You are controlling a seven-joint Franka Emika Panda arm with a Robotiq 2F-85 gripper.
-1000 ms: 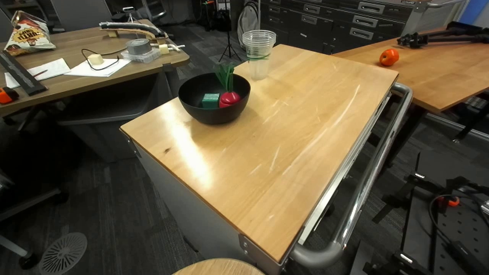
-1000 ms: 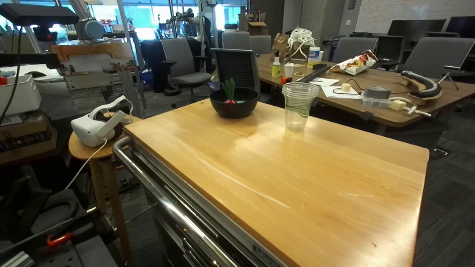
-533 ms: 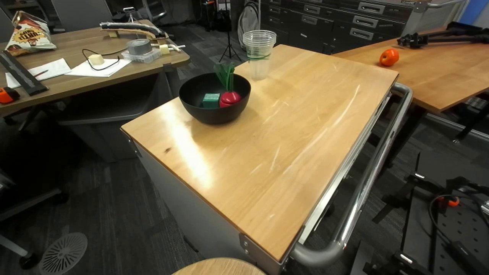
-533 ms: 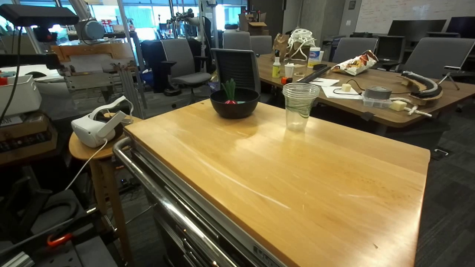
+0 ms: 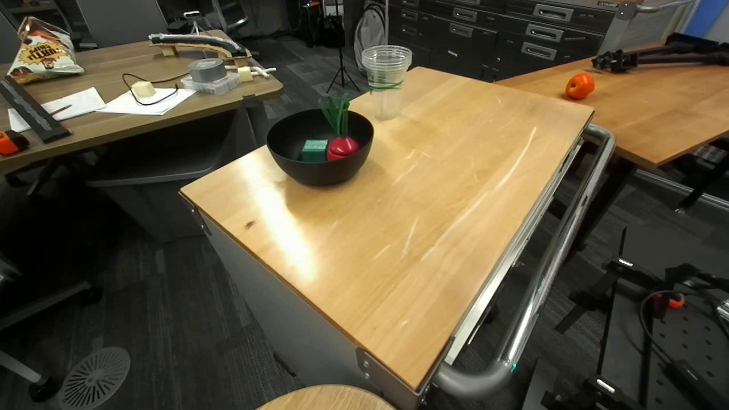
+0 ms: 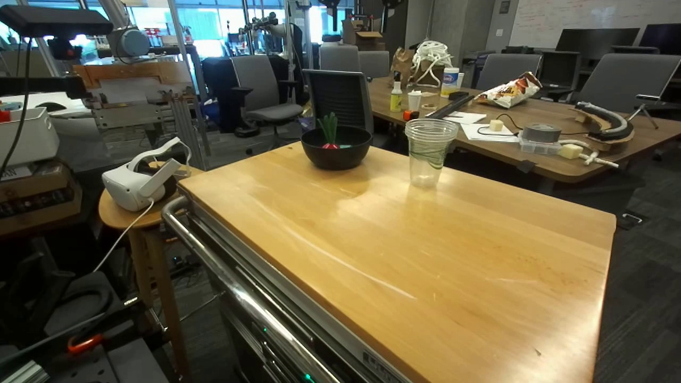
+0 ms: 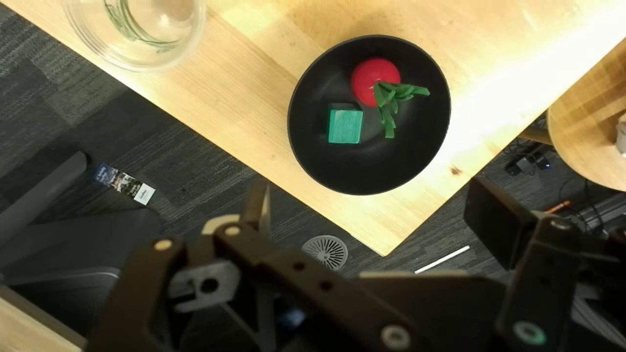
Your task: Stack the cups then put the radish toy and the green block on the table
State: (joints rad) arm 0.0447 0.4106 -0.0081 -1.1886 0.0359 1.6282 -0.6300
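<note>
Sharing round bowl: glossy radish toy, boxy green block.

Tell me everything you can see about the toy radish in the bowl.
The radish is a roundish toy with a smooth, shiny red body, plastic by its look, and a tuft of strappy green leaves. It sits inside the black bowl, leaves upward; in both exterior views their tips show above the rim. The green block lies close beside it; whether the two touch, I can't tell. The open tool is apart from it.
</note>
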